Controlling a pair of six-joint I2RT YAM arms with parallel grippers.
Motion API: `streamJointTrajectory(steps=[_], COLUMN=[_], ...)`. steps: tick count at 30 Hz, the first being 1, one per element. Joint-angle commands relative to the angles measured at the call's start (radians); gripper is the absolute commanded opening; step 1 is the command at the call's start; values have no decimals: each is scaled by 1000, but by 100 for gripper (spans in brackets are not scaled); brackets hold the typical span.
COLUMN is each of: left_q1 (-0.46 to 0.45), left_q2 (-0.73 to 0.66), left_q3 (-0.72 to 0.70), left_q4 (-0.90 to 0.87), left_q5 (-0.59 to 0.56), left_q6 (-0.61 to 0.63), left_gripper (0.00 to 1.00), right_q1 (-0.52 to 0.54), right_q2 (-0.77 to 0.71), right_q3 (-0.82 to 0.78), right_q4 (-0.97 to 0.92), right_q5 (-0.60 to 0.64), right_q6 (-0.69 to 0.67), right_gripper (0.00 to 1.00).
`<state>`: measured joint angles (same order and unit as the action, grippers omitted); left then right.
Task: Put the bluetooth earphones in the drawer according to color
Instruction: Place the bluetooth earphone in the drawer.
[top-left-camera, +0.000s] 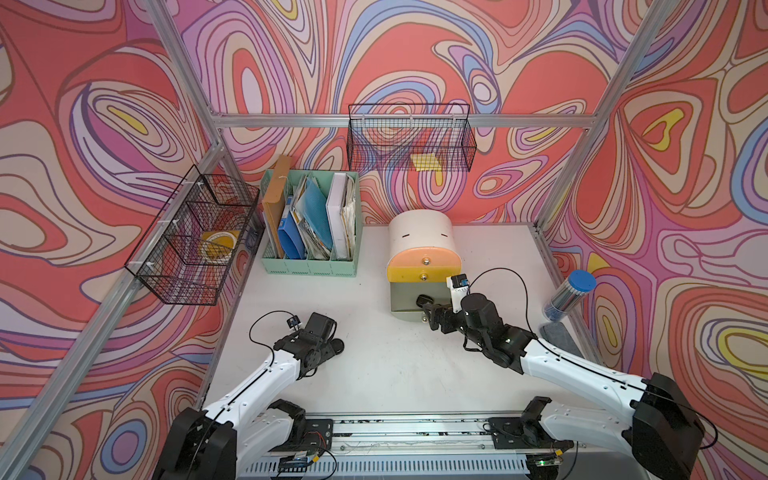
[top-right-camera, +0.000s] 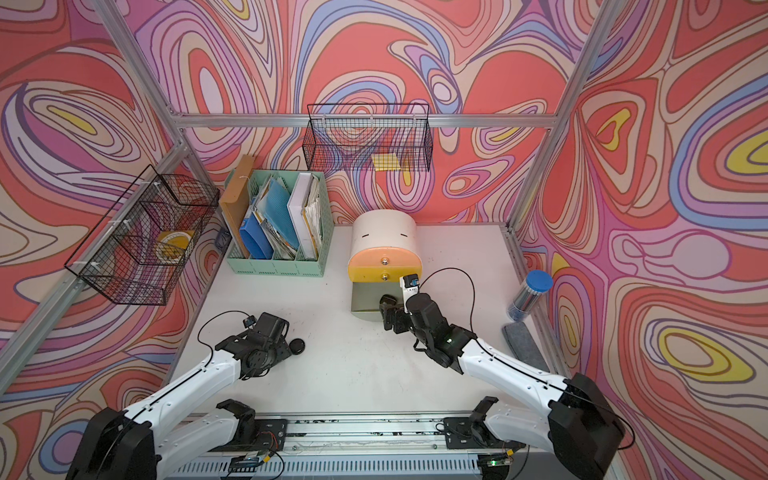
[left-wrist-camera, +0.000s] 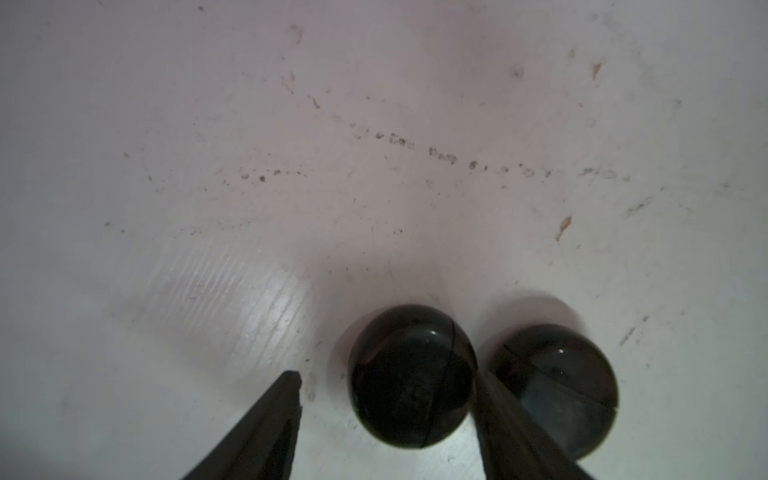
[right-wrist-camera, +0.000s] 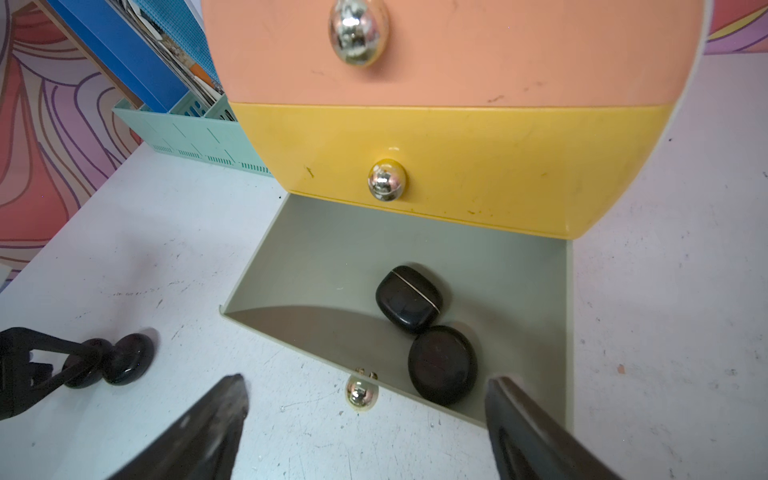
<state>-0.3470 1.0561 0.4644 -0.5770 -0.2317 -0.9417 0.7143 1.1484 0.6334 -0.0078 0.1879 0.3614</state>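
Left pincer (left-wrist-camera: 386, 374) released at the table's (left-wrist-camera: 374, 166) near left, fingers straddling a black earphone case (left-wrist-camera: 411, 374): one finger right at its side, the other clear. Second black case (left-wrist-camera: 552, 386) sits just beside, outside the fingers. Right pincer (right-wrist-camera: 365, 379) spread wide and empty over the near edge of the open grey-green bottom drawer (right-wrist-camera: 311, 257). Inside it, a squarish black case (right-wrist-camera: 409, 299) and an oval black case (right-wrist-camera: 442, 365) touch. Yellow drawer (right-wrist-camera: 478, 166) and peach drawer (right-wrist-camera: 457, 54) shut.

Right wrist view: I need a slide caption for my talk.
Two black earphone cases lie in the open grey-green bottom drawer, the right gripper above its front, jaws open.
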Motion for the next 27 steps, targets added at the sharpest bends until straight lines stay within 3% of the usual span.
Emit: streamJointTrajectory(steps=[1, 11, 22, 27], left_q1=[2, -45, -47, -47], left_q2=[51, 164, 168, 225], left_q3=[2, 18, 34, 84], left_q4=[6, 23, 31, 21], left_q5=[35, 22, -40, -50], left_q6=[38, 14, 9, 11], left_gripper=[67, 66, 62, 69], right_q1=[-3, -4, -3, -3], right_q2=[8, 7, -9, -33], right_q3=[-11, -13, -40, -52], right_q4=[25, 25, 31, 26], right_q5=[-17, -19, -14, -9], right_q6=[11, 10, 20, 22], right_gripper=[91, 90, 90, 90])
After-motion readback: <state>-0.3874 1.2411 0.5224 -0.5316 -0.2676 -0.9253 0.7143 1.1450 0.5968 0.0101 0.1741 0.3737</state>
